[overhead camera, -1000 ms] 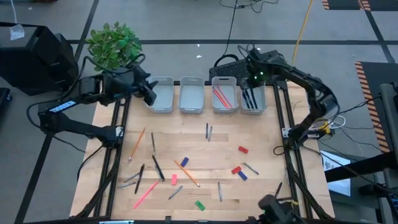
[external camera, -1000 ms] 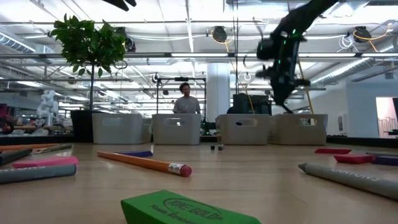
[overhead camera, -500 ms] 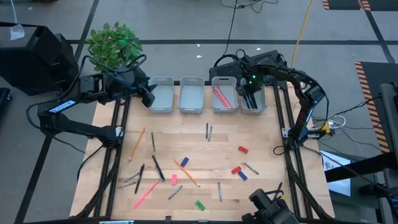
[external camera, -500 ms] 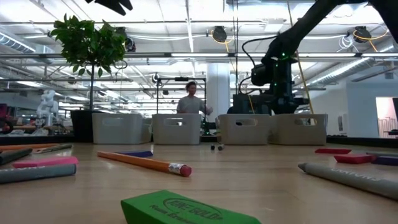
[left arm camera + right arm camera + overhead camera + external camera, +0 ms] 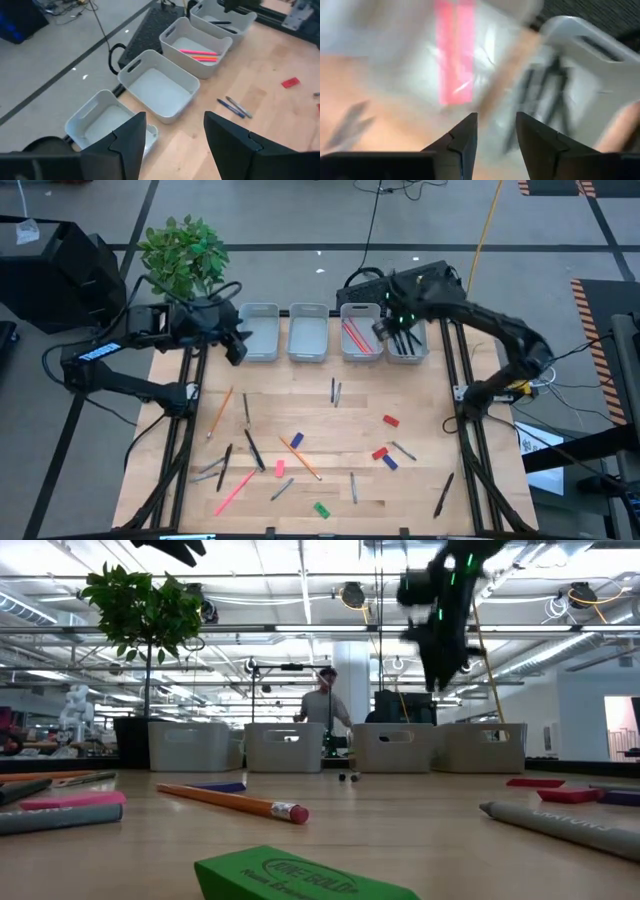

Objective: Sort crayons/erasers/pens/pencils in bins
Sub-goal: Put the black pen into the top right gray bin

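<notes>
Four pale bins stand in a row at the table's far edge: the leftmost (image 5: 260, 332), the second (image 5: 308, 332), the third (image 5: 360, 332) with pink sticks (image 5: 200, 54) in it, and the fourth (image 5: 408, 338) with dark pens. My right gripper (image 5: 384, 330) hovers open above the third and fourth bins, holding nothing (image 5: 496, 122). My left gripper (image 5: 236, 348) hangs open and holding nothing beside the leftmost bin (image 5: 175, 122). Erasers lie loose on the wood: red (image 5: 390, 420), blue (image 5: 297, 440), pink (image 5: 280, 468), green (image 5: 320, 509).
Pens, pencils and crayons lie scattered over the table's middle and near half, among them an orange pencil (image 5: 220, 410) and a pink stick (image 5: 235, 492). A potted plant (image 5: 185, 255) stands at the far left corner. A person (image 5: 322, 710) stands behind the bins.
My right gripper dipped down to the fourth bin, then rose clear and shifted toward the table's left, over the gap between the third and fourth bins. My left gripper drifted slightly toward the near edge.
</notes>
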You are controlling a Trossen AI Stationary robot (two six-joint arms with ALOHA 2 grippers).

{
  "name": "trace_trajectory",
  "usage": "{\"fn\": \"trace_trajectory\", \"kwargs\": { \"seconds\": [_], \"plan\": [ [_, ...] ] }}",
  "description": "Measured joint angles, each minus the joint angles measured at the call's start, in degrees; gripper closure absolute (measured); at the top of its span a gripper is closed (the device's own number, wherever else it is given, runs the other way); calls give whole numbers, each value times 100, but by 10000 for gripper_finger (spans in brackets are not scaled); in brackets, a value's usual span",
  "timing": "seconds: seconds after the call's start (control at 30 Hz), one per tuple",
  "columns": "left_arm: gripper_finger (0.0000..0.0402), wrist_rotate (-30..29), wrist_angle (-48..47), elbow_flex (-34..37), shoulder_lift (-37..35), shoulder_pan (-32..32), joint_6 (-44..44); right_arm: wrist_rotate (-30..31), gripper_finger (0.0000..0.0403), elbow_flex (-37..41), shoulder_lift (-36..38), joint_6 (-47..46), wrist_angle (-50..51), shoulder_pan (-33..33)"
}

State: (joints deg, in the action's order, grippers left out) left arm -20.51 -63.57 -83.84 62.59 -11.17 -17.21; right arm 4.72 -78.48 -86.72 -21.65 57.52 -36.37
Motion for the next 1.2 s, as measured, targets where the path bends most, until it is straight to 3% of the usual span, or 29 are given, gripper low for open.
{"fn": "trace_trajectory", "kwargs": {
  "seconds": [0.2, 0.33, 0.5, 0.63, 0.77, 1.03, 1.2],
  "plan": [
    [199, 6, 28, 102, 0, 433, -205, 167, 286, 125, 847, -1860, 327, 2432],
    [199, 6, 30, 256, -2, 777, -527, 31, 287, 189, 840, -3579, 1062, 4242],
    [199, 3, 36, 569, -2, 1234, -1117, -791, 287, 236, 396, -5804, 1270, 6290],
    [199, -11, 130, 889, 0, 1571, -1298, -1441, 282, 238, -59, -6322, 1089, 7362],
    [199, -16, 125, 1057, 4, 1892, -1312, -1519, 267, 238, -481, -5125, 730, 8112],
    [199, -18, 128, 1080, 2, 2774, -1383, -1533, 259, 238, -1350, -543, 294, 9037],
    [199, -71, 128, 1080, 2, 3186, -1714, -1535, 259, 372, -1649, 342, 403, 9374]
  ]
}}
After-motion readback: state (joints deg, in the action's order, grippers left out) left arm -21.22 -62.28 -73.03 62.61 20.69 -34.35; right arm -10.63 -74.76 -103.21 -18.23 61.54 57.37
